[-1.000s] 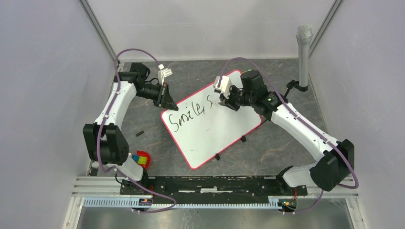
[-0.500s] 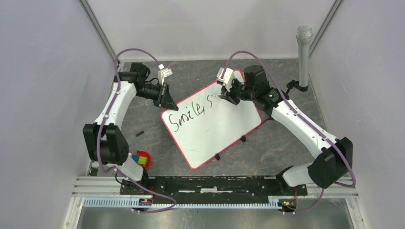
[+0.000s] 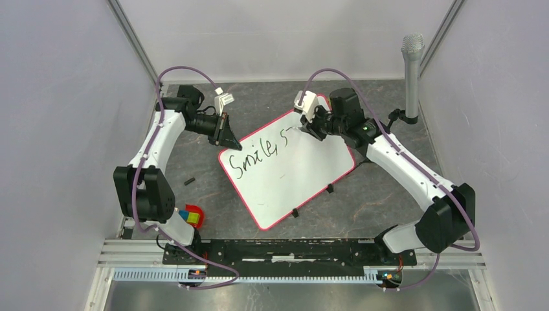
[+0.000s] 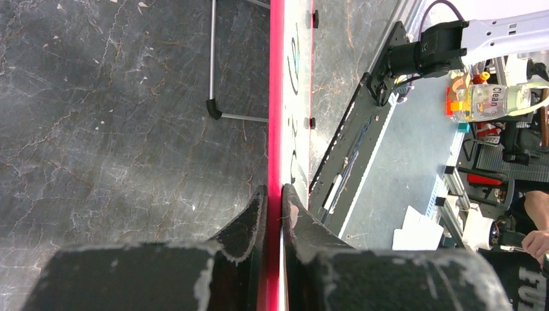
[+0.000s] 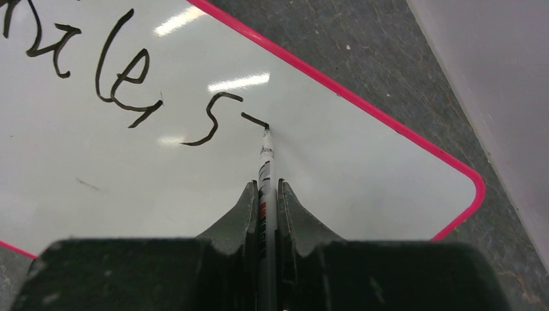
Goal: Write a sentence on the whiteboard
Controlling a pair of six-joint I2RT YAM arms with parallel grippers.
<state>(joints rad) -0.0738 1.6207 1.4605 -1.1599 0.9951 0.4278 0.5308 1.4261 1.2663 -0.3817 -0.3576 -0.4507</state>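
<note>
The whiteboard (image 3: 291, 178) lies tilted on the dark table, white with a red-pink frame. My left gripper (image 3: 228, 137) is shut on its far-left corner; in the left wrist view the fingers (image 4: 274, 191) clamp the red edge (image 4: 277, 97). The sentence (image 3: 256, 157) reads "Smile, s" in black script. My right gripper (image 3: 311, 128) is shut on a thin white marker (image 5: 266, 172). Its tip touches the whiteboard (image 5: 336, 168) at the end of a short stroke (image 5: 254, 118) just right of the "s" (image 5: 210, 120).
A grey foam-tipped microphone (image 3: 412, 71) stands at the back right. Near the left arm's base sits a red dish with a coloured cube (image 3: 191, 216). A small black cap (image 3: 189, 181) lies left of the board. Grey walls close in both sides.
The right gripper has moved the marker toward the far edge and a little right, and a short stroke now follows the "s". The left gripper and the board have not moved.
</note>
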